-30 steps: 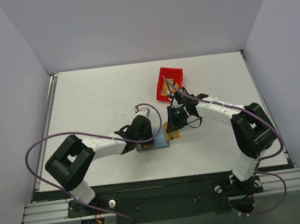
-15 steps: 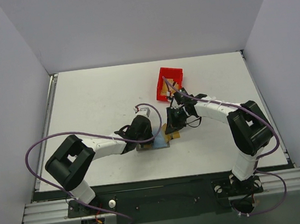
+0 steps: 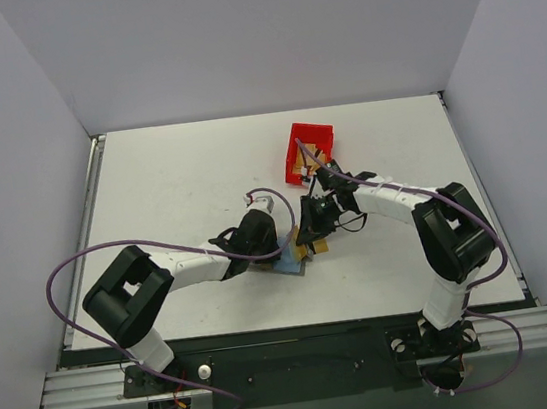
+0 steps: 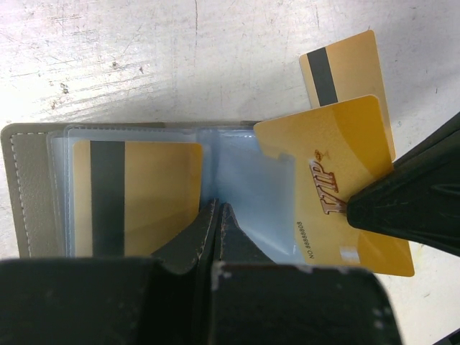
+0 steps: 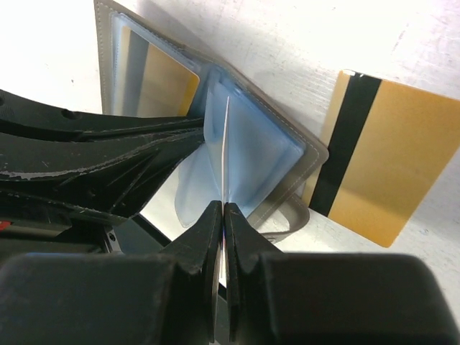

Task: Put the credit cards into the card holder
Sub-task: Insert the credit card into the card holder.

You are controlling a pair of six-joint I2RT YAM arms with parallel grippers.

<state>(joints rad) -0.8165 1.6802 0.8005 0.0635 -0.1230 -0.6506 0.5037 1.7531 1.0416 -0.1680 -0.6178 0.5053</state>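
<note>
The grey card holder (image 4: 29, 187) lies open on the table, its bluish clear sleeves facing up. One gold credit card (image 4: 154, 198) with a black stripe sits in the left sleeve. My left gripper (image 4: 217, 208) is shut, and its tips press on the holder's middle fold (image 3: 292, 266). My right gripper (image 5: 223, 212) is shut on a second gold card (image 4: 330, 172) marked VIP. That card is edge-on in the right wrist view, and its corner reaches into the right sleeve (image 5: 251, 147). A third striped card (image 5: 388, 165) lies flat on the table just beyond the holder.
A red plastic bin (image 3: 309, 149) stands behind the right arm, towards the back of the white table (image 3: 171, 188). The two arms meet close together over the holder near the table's front middle.
My right gripper has shifted slightly left towards the holder with its card. The holder's right side has turned a little. The left arm has stayed put.
</note>
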